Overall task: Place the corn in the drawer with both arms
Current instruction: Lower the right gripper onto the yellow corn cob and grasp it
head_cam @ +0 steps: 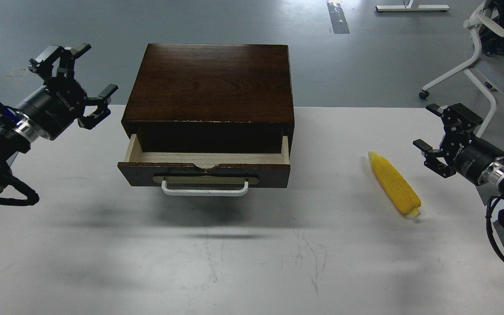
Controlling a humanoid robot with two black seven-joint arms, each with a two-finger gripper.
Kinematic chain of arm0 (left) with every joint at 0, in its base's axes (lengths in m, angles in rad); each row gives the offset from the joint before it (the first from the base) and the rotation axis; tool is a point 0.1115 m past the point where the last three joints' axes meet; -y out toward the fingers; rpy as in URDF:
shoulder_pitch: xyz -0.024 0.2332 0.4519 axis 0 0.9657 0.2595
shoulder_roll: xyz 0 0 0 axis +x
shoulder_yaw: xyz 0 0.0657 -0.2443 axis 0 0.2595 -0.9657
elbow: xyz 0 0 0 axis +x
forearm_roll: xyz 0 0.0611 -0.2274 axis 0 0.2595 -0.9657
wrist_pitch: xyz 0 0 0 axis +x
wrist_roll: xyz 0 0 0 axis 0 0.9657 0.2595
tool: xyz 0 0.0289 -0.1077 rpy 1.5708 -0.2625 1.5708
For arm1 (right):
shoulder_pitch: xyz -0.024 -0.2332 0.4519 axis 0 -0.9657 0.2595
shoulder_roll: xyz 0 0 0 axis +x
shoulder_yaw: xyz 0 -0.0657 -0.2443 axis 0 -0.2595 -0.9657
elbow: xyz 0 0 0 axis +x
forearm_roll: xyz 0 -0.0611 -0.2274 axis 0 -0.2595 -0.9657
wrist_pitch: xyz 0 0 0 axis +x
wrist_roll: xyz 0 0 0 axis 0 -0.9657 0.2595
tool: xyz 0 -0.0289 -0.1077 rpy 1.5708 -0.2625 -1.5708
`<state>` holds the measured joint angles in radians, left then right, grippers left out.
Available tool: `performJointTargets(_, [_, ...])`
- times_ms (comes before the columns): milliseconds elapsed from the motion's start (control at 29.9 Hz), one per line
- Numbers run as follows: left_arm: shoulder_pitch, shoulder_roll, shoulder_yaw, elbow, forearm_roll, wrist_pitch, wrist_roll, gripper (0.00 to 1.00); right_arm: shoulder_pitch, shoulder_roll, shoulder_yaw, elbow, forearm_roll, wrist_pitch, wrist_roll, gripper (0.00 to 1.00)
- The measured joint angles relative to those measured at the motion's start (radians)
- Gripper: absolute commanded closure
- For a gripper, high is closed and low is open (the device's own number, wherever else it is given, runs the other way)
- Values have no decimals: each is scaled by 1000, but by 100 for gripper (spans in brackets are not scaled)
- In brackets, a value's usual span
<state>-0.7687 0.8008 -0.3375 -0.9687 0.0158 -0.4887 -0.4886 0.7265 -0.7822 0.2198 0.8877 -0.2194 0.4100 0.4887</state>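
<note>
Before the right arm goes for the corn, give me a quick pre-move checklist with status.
1. Drawer open: ok, pulled partway out, pale interior showing.
2. Drawer interior free of objects: ok for the visible strip; the back is under the box, cannot tell.
3. Corn reachable: ok, lying flat on the table, right of the box, untouched.
4. Right gripper open: ok, fingers spread, just right of the corn, holding nothing.
5. Left gripper clear: ok, open, left of the box, not touching it.
6. Drawer open wide enough for the corn: cannot tell.
</note>
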Motion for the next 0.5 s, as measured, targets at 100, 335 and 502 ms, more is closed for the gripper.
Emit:
performJointTargets(100, [5,0,-3,3,0,0,0,1,27,-38,-3,27,-141,0,0,0])
performJointTargets(335, [6,0,-23,3,-1,0,0,1,149,-127,-88,71,-694,1,0,0])
performJointTargets(502, [6,0,-35,1,-1,0,0,1,316,-144,-274,62,-912,0,0,0])
